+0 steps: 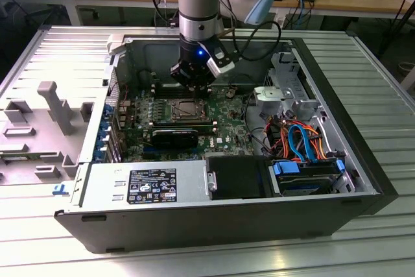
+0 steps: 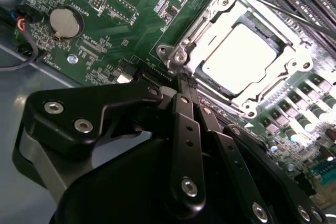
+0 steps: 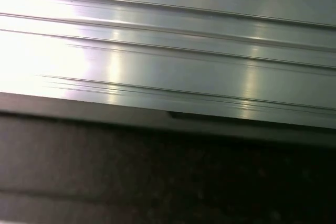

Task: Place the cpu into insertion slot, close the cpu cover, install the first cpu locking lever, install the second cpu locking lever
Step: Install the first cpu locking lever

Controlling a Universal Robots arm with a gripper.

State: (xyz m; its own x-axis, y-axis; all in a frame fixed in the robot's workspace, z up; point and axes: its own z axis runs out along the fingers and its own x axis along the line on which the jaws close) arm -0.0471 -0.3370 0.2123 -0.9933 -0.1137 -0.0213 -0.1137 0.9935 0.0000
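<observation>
Nearest in the exterior view is the open computer case (image 1: 194,225), lying on its side on a ribbed metal table (image 1: 363,238), with the grey power supply (image 1: 146,186) along its front edge. A bundle of orange and blue cables (image 1: 298,137) sits toward the exterior view's right.

Further in, on the green motherboard (image 1: 227,128), lies the insertion slot (image 1: 185,109). The arm (image 1: 201,4) comes straight down from above, wrist vertical, gripper (image 1: 192,82) hanging over the far edge of the socket.

In the second wrist view the gripper (image 2: 185,85) has its black fingers (image 2: 186,129) drawn together to a narrow tip, with nothing seen held between them. The tip sits just beside the corner of the cpu cover (image 2: 286,56). The cover lies flat over the socket, and the cpu (image 2: 239,59) shows bright through its window, seated in the slot. A coin battery (image 2: 66,22) sits well apart on the board.

The first wrist view shows ribbed metal panelling (image 3: 168,51).
</observation>
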